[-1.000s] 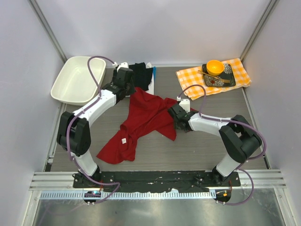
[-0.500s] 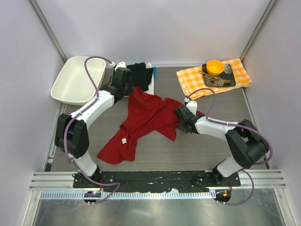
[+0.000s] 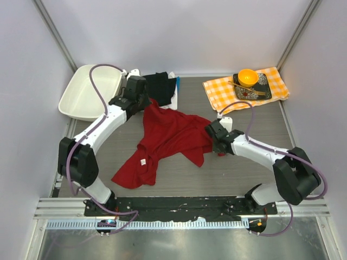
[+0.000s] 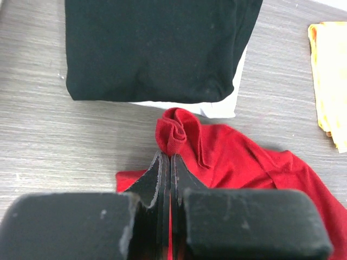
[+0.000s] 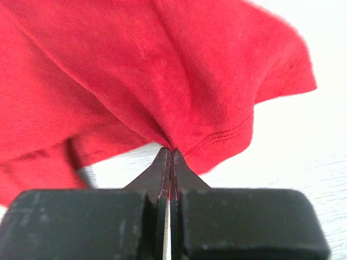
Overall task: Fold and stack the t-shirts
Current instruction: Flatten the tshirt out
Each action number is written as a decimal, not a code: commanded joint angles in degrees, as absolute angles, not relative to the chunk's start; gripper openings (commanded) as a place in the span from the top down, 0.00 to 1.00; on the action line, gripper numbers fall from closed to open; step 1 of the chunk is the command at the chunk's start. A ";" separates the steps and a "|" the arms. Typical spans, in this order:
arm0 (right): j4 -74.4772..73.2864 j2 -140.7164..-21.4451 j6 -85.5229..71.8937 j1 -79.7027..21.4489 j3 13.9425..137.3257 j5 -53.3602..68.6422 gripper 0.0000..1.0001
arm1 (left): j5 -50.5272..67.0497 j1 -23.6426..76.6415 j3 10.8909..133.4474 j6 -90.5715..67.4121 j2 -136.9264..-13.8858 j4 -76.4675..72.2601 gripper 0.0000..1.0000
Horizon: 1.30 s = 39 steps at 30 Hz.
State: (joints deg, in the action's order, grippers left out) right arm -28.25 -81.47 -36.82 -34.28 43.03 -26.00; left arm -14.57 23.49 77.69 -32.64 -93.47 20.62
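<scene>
The bright red t-shirt (image 3: 168, 138) lies crumpled mid-table, with its lower part trailing toward the near left. My left gripper (image 3: 145, 104) is shut on a bunched far corner of it (image 4: 179, 135), just in front of the folded black t-shirt (image 4: 157, 49). That black shirt rests on a white one (image 4: 222, 108) at the back (image 3: 161, 86). My right gripper (image 3: 212, 140) is shut on the shirt's right edge, and red cloth fans out from its fingertips (image 5: 171, 153). The cloth (image 5: 162, 70) hangs a little above the table there.
A white tub (image 3: 87, 92) stands at the back left. An orange-and-white checked cloth (image 3: 274, 81) lies at the back right with a dark plate and an orange bowl (image 3: 248, 77) on it; its edge shows in the left wrist view (image 4: 328, 81).
My right gripper has closed on the red shirt's right edge. The left gripper has lifted its corner a little.
</scene>
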 commanded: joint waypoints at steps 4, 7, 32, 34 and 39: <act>-35.40 -73.65 -25.96 -34.37 66.85 -30.15 0.99 | -16.70 22.50 89.71 -31.12 -86.23 28.55 1.00; -38.30 -74.35 -21.11 -34.45 80.56 -27.87 0.99 | -15.56 22.50 95.51 -30.06 -82.63 32.60 1.00; -43.34 -59.24 -12.47 -30.77 140.26 20.99 0.99 | 22.58 22.41 123.91 -29.09 -50.80 37.10 1.00; -41.49 -58.71 -13.97 -28.49 140.89 22.06 0.99 | 23.46 22.50 128.13 -30.40 -51.32 36.83 1.00; -40.17 -59.15 -17.13 -25.49 139.67 22.32 0.99 | 23.03 22.41 133.77 -31.11 -54.31 38.15 1.00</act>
